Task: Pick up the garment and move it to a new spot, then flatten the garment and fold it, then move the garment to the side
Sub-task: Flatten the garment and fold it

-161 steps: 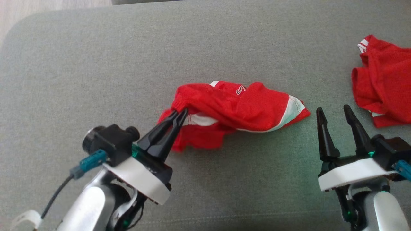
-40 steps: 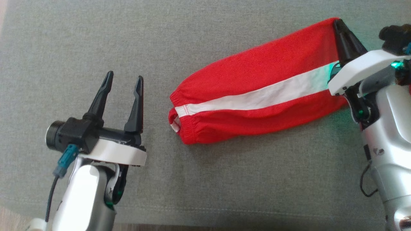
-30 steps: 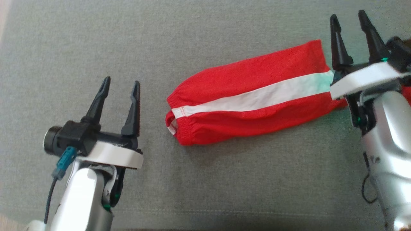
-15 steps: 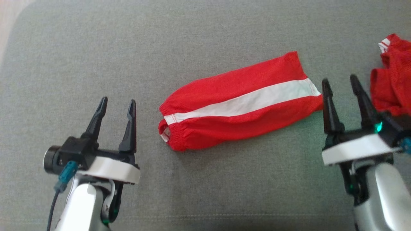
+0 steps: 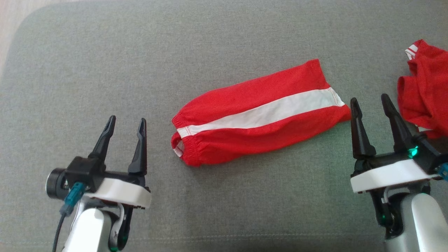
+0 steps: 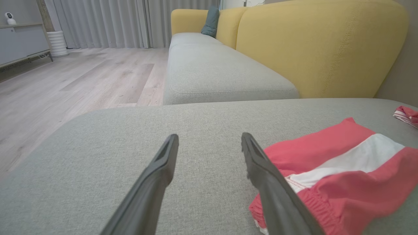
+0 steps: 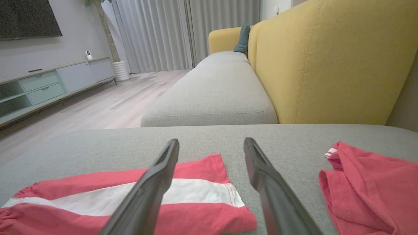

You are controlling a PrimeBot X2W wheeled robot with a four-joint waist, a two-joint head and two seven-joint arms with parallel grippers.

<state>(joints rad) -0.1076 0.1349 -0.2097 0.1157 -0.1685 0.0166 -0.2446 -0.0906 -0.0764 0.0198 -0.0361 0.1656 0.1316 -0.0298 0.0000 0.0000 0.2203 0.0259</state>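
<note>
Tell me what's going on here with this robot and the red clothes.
A two-armed robot is handling a red garment with a white stripe, which lies flat, apparently folded lengthwise, on the grey fabric cushion. Neither arm holds it: the left gripper is open beside the elastic waistband end, and the right gripper is open by the hem end. A second, crumpled red garment lies farther to the robot's right. Moving the striped one aside is not yet done.
</note>
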